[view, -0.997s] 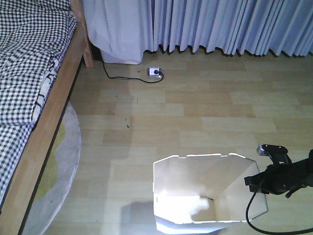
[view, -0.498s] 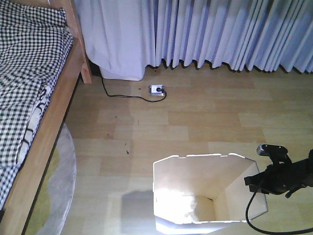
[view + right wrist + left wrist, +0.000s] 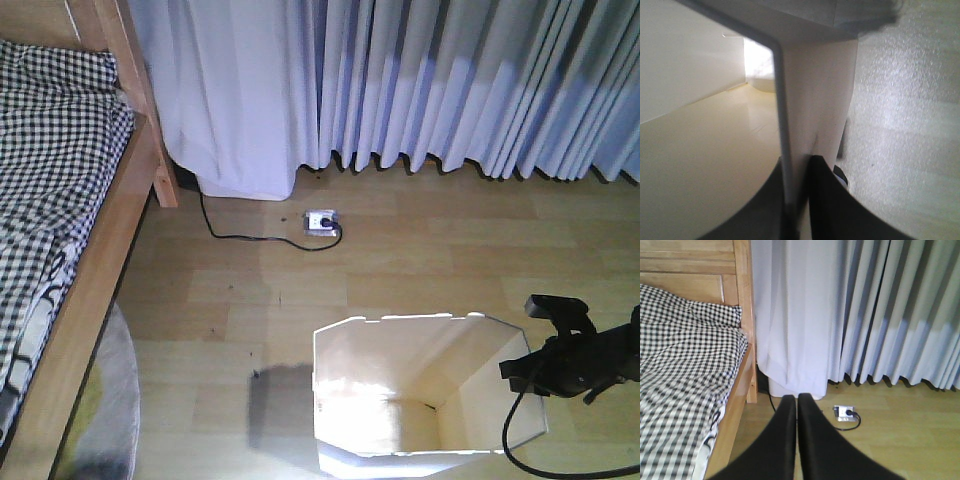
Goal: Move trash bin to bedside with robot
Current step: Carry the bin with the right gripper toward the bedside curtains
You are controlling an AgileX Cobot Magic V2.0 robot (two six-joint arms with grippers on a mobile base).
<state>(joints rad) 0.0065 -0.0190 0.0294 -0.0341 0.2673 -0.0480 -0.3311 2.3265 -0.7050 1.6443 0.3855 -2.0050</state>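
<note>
Trash bin (image 3: pixel 380 365): white, with a faceted rim and a pale cream inside. It is held up off the floor at the lower middle of the front view.
Right gripper (image 3: pixel 524 372): at the bin's right rim. In the wrist view its black fingers (image 3: pixel 827 200) straddle the wall, one inside and one outside, clamped on the trash bin.
Left gripper (image 3: pixel 796 400): fingers pressed together with nothing between them, aimed at the curtain foot.
Floor (image 3: pixel 450 260): light wood-look planks.
Bed (image 3: pixel 60 180): left of the bin and apart from it, with floor between. It has a light brown wooden frame and black-and-white checked bedding.
Rug (image 3: pixel 105 420): pale and rounded, lying beside the bed frame at lower left.
Power strip (image 3: pixel 321 222): white, on the floor near the curtain. Its black cable (image 3: pixel 235 236) runs left towards the bedpost.
Curtain (image 3: pixel 450 80): pale blue-grey pleats across the back, with the hem at floor level.
</note>
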